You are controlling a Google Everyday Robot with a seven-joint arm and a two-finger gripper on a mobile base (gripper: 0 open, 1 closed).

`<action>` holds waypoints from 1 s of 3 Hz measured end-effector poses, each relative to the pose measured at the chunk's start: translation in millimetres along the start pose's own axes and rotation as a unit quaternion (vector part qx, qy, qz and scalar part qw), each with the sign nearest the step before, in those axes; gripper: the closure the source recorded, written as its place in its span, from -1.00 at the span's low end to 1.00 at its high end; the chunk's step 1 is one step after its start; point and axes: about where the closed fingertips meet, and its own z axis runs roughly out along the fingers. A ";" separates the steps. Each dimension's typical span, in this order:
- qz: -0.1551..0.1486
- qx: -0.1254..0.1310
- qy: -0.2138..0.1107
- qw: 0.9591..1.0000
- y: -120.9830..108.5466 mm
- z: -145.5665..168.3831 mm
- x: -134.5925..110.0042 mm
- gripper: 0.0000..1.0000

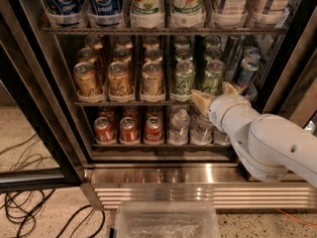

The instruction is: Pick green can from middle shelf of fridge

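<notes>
Camera view: gripper (215,94) inside the fridge (163,175), right at the front of the middle shelf (124,103), fingers (200,102) wide open and empty, one on each side of the green can (213,76). Not grabbed yet. Left to do: squeeze shut, lift, pull out

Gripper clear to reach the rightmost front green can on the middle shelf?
Likely yes: the gripper sits open right before the green can, with nothing between them, though the blue can stands close beside.
</notes>
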 end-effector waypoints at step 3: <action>0.009 0.050 0.024 0.998 -27.8 9.6 10.7 -0.10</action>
